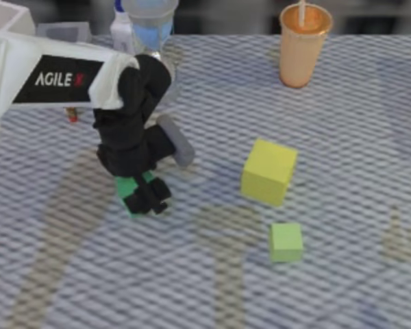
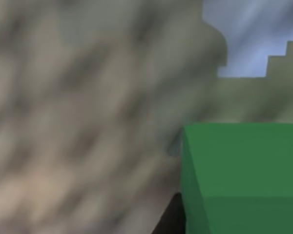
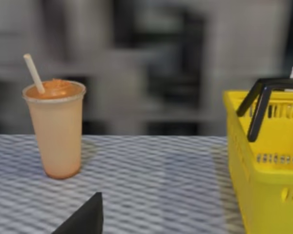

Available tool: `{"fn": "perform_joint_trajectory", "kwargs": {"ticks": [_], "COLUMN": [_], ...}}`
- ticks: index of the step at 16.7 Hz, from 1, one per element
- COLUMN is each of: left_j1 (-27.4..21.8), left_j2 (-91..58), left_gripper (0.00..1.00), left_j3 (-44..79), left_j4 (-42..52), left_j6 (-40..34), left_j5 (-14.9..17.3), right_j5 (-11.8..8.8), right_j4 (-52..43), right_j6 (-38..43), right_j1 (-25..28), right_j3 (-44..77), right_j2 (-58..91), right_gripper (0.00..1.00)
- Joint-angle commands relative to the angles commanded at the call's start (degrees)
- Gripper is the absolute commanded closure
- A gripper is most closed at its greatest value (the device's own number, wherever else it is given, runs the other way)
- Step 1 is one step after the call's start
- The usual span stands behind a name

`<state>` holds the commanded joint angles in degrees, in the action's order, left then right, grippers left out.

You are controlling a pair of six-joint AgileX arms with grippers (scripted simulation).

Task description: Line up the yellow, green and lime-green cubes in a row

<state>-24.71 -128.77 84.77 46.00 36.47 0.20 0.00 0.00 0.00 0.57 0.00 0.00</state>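
Down at the left-centre of the surface [image 1: 342, 103], the left claw [image 1: 142, 194] stands low over the green cube [image 1: 127, 185], its black fingers [image 1: 155, 192] on either side of the block and closed in against it, so that only green slivers show around them from above. The left wrist view is filled at one corner by that cube [image 2: 244, 175], right up against the lens. Off to the claw's right, well apart, sits the yellow cube [image 1: 268, 171]; the lime-green cube [image 1: 286, 241] lies just beside the yellow one, nearer the front edge, not touching it. Far beyond the claw, at the back right, an orange drink cup [image 1: 303, 44] with a straw stands upright. The right claw is out of the top view; its wrist camera looks at that cup [image 3: 56, 129] and a yellow basket [image 3: 268, 161], and whether it is open I cannot tell.
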Motion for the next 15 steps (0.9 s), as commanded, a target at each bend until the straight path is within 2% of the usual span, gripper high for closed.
{"fn": "perform_joint_trajectory", "kwargs": {"ticks": [2, 3, 10, 15], "left_j1": [0.0, 0.0, 0.0, 0.3], "left_j2": [0.0, 0.0, 0.0, 3.2], "left_gripper": [0.98, 1.00, 1.00, 1.00], "left_j3": [0.0, 0.0, 0.0, 2.9], "left_j4": [0.0, 0.0, 0.0, 5.1], "left_j6": [0.0, 0.0, 0.0, -0.4], "left_j5": [0.0, 0.0, 0.0, 0.6], "right_j5": [0.0, 0.0, 0.0, 0.0], "right_j4": [0.0, 0.0, 0.0, 0.0], "right_j6": [0.0, 0.0, 0.0, 0.0], "right_j1": [0.0, 0.0, 0.0, 0.0], "right_j3": [0.0, 0.0, 0.0, 0.0], "right_j2": [0.0, 0.0, 0.0, 0.0], "right_gripper": [0.00, 0.00, 0.00, 0.00]}}
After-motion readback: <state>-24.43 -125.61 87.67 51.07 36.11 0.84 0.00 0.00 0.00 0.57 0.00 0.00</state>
